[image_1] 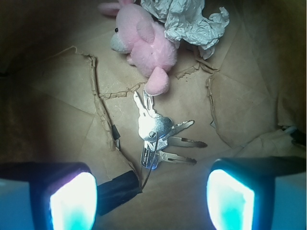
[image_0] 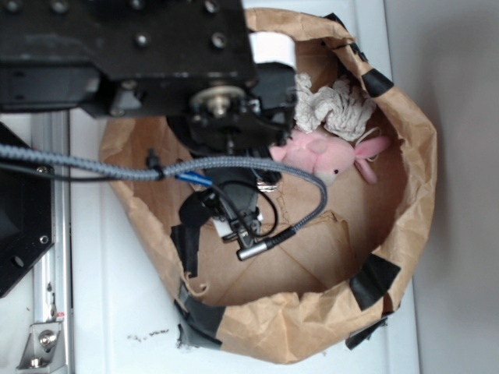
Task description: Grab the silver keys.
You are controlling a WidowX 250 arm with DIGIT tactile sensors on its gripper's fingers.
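The silver keys (image_1: pixel 156 132) lie fanned out on a ring on the brown paper floor of the bag, in the middle of the wrist view. My gripper (image_1: pixel 151 201) hovers above and just short of them. It is open and empty, with one fingertip (image_1: pixel 72 201) at the lower left and the other at the lower right. The keys sit ahead of the gap between the fingers, touching neither. In the exterior view my arm (image_0: pixel 226 117) reaches into the bag and hides the keys and the fingertips.
A pink plush toy (image_1: pixel 144 45) lies just beyond the keys, also seen in the exterior view (image_0: pixel 323 152). A crumpled white wad (image_1: pixel 192 21) lies behind it. The brown paper bag's walls (image_0: pixel 405 156) ring everything. A strip of black tape (image_1: pixel 115 189) lies near the left finger.
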